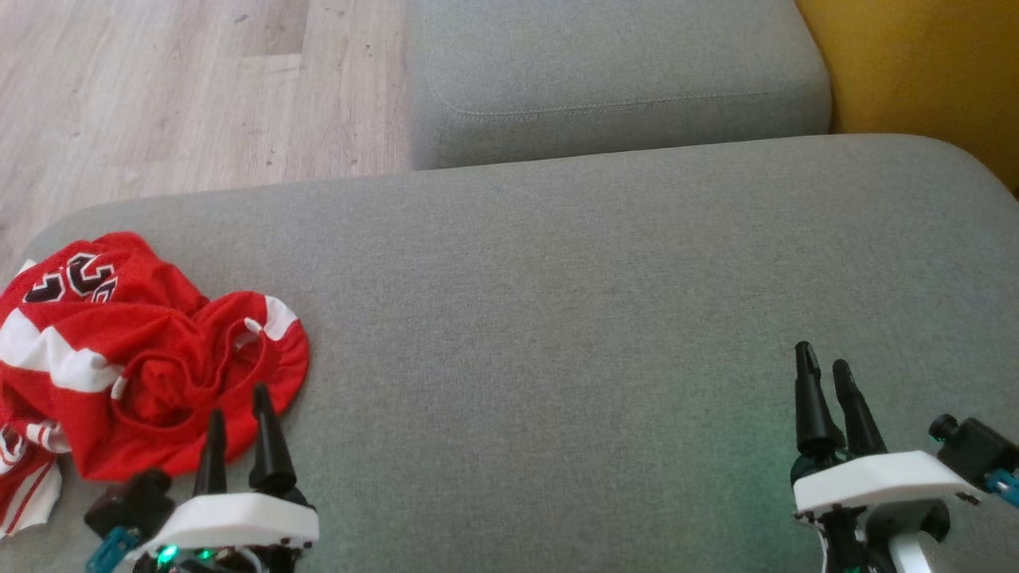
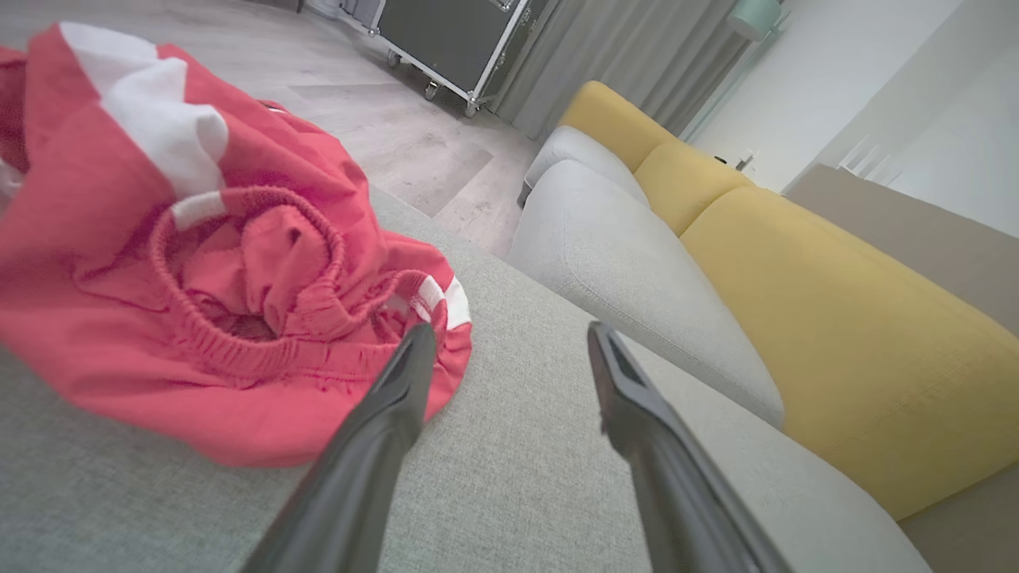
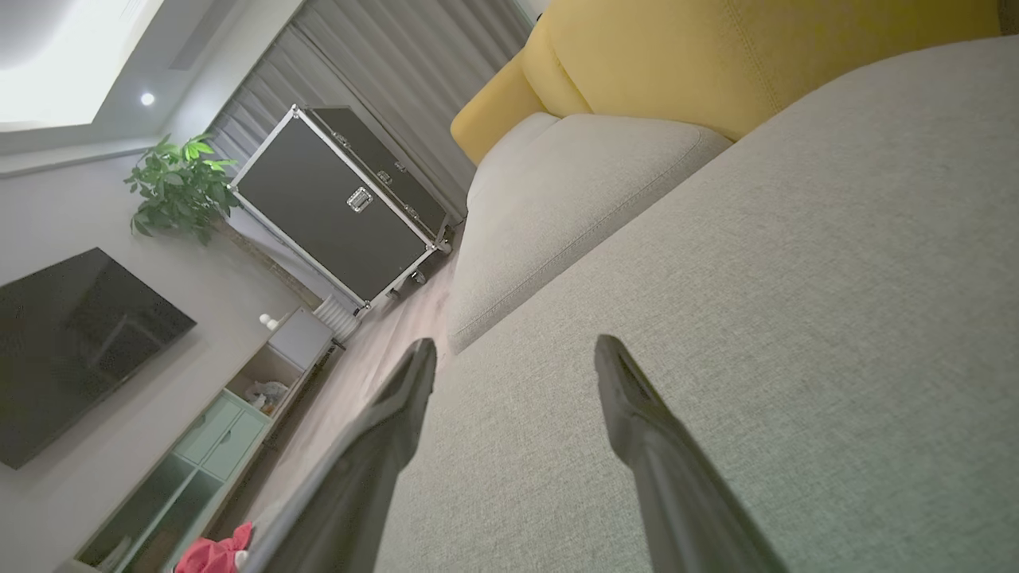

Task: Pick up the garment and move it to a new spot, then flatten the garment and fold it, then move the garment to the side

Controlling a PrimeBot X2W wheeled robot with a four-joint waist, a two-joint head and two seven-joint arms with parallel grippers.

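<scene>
The garment (image 1: 119,358) is a crumpled red jersey piece with white stripes and dark numerals, heaped at the left end of the grey sofa seat (image 1: 557,318). In the left wrist view the garment (image 2: 199,263) shows its elastic waistband bunched up. My left gripper (image 1: 239,414) hovers just at the garment's near right edge, open and empty; its left finger overlaps the red hem in the left wrist view (image 2: 505,338). My right gripper (image 1: 824,374) stands open over bare cushion at the lower right, far from the garment. A bit of the garment (image 3: 215,549) peeks at the right wrist view's bottom edge.
A second grey cushion (image 1: 613,79) lies beyond the seat, with yellow back cushions (image 1: 923,72) at the right. Wooden floor (image 1: 175,95) runs past the sofa's left. A black wheeled flight case (image 3: 334,207), a plant (image 3: 179,187) and a television (image 3: 72,342) stand across the room.
</scene>
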